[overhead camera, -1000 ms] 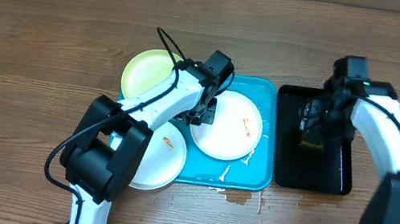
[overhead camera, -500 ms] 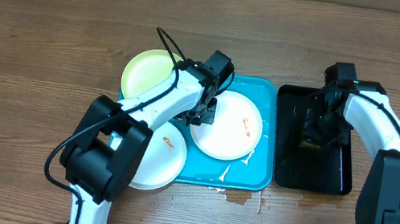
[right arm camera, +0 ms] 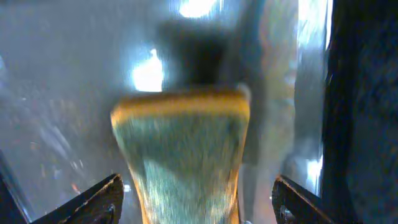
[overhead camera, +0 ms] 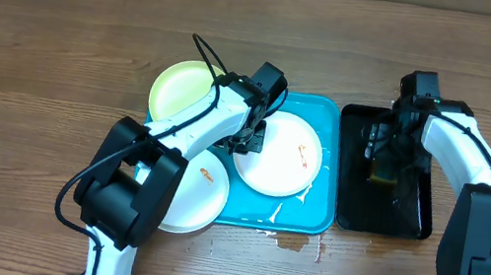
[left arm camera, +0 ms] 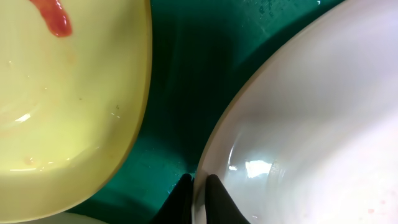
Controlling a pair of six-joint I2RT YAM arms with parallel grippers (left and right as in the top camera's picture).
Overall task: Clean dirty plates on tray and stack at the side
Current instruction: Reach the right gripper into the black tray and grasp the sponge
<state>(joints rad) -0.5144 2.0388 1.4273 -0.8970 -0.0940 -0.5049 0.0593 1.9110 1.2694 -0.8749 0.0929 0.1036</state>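
Two grippers down, one clamped, one wide.
Clamped: left gripper [left arm camera: 198, 185] on white plate [left arm camera: 311, 124] rim; right gripper [right arm camera: 198, 190] gapes around sponge [right arm camera: 183, 152].

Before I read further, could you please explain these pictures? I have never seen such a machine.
These are two robot arms at a wooden table, each ending in a two-finger gripper. One picture looks down from above; the other two come from cameras on the wrists. On a blue tray lie three smeared plates: a yellow plate, a front white plate and a right white plate. The left gripper pinches the rim of the right white plate. The right gripper hangs open over a sponge in a black tray, holding nothing.
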